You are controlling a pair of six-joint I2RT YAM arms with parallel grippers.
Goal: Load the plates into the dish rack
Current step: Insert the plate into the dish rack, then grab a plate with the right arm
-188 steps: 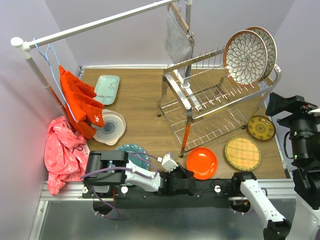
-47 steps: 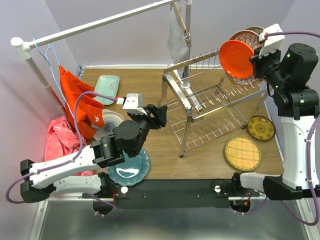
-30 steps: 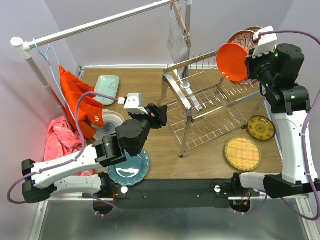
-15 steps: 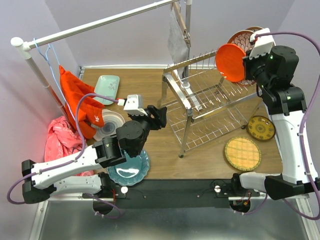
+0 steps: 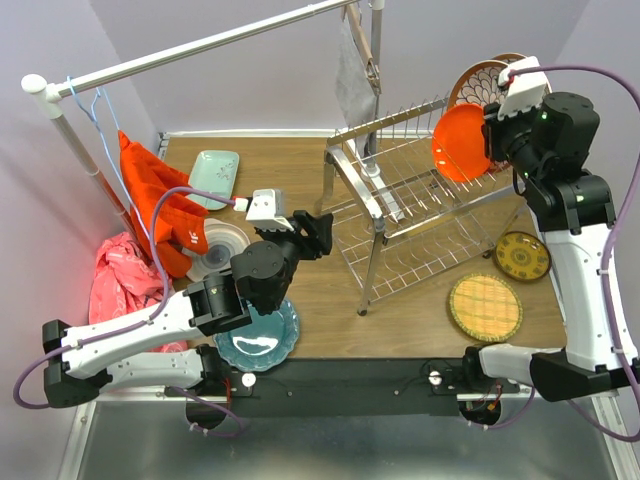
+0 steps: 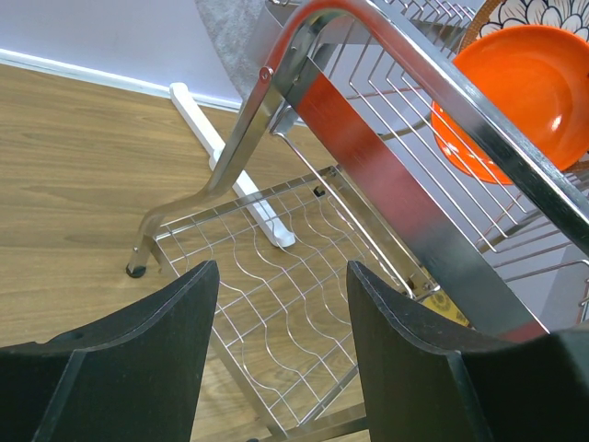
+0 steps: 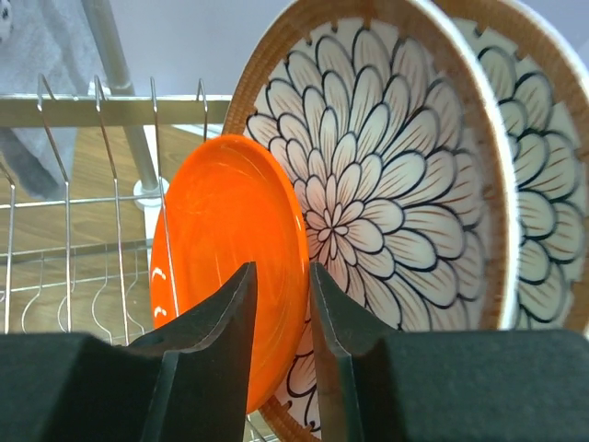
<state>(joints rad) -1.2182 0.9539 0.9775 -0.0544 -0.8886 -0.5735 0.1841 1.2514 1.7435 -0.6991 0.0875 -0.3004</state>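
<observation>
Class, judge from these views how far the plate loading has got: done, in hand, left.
Done: two floral plates stand in the top tier of the dish rack. In hand: the right gripper is letting go of the orange plate upright beside them. Left: the woven, dark-yellow, teal, swirl and pale green plates lie on the table.

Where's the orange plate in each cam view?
Top external: upper right, the orange plate stands upright at the top tier of the dish rack.
Left wrist: upper right, partly behind the rack's frame bar.
Right wrist: centre-left, its rim between the right gripper's parted fingers.
Shared landmark: the brown-rimmed floral plate, just behind it in every view.
</observation>
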